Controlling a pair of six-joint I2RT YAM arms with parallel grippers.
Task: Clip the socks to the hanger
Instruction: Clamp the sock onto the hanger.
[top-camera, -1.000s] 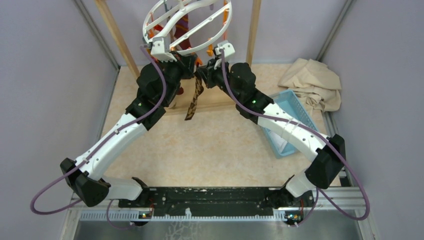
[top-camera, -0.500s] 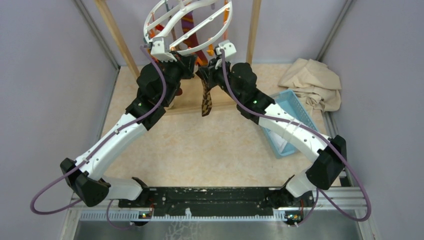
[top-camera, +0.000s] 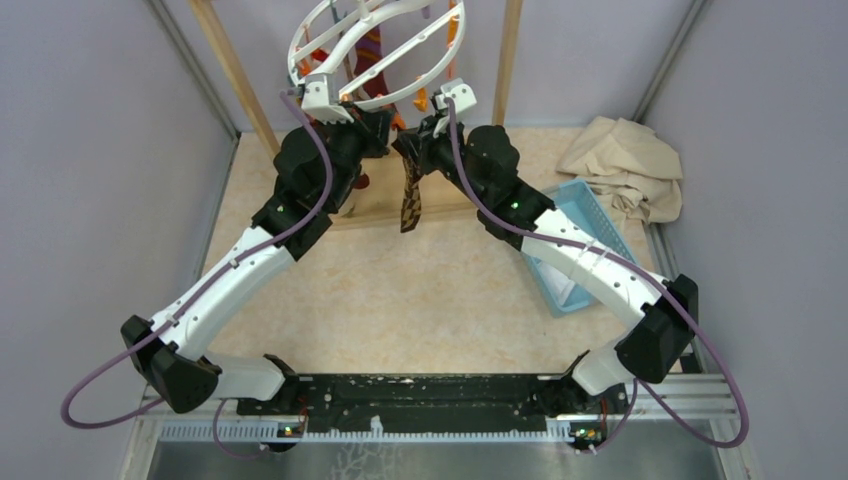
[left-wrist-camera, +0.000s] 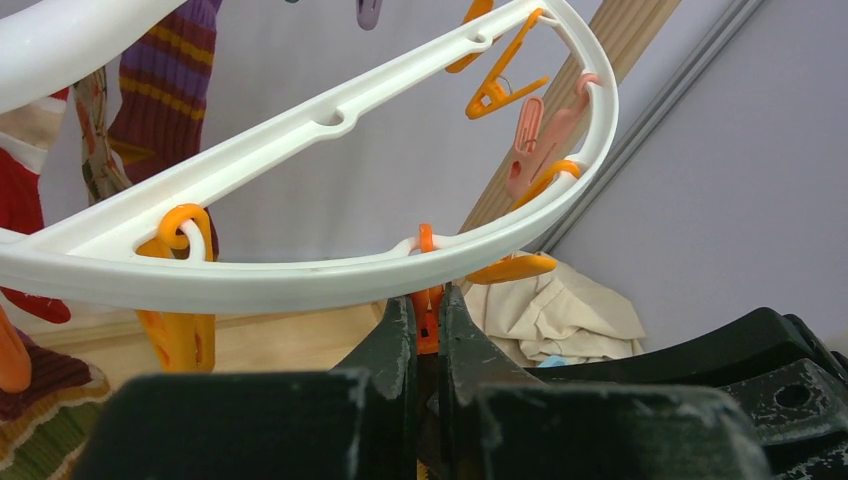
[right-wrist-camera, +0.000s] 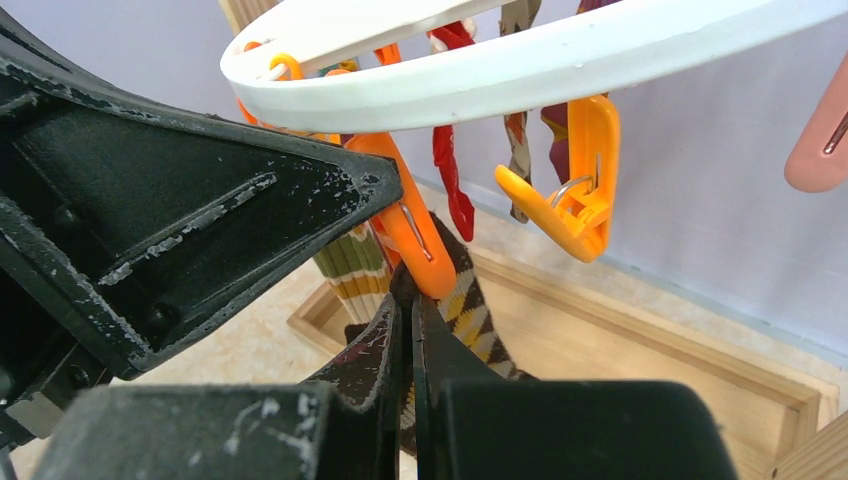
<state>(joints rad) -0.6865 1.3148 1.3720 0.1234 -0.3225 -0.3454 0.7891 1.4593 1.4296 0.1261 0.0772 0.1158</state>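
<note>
The white ring hanger (top-camera: 372, 45) hangs at the back, also in the left wrist view (left-wrist-camera: 300, 270) and right wrist view (right-wrist-camera: 560, 60). My left gripper (left-wrist-camera: 427, 300) is shut on an orange peg (left-wrist-camera: 428, 320) under the rim. My right gripper (right-wrist-camera: 408, 300) is shut on the brown-diamond sock (right-wrist-camera: 475, 310), which hangs down (top-camera: 410, 200) right below that peg (right-wrist-camera: 410, 225). Whether the peg's jaws bite the sock I cannot tell. Red, purple and striped socks (left-wrist-camera: 150, 70) hang on other pegs.
Wooden pole frame (top-camera: 232, 75) with its base bar (top-camera: 440, 212) stands behind the arms. A blue basket (top-camera: 580, 240) and a beige cloth (top-camera: 625, 165) lie at the right. Grey walls close both sides.
The brown-diamond sock has swung from left-slanting to hanging nearly straight down, and the right gripper has moved slightly to the right, away from the peg. The left gripper has stayed on the peg.
</note>
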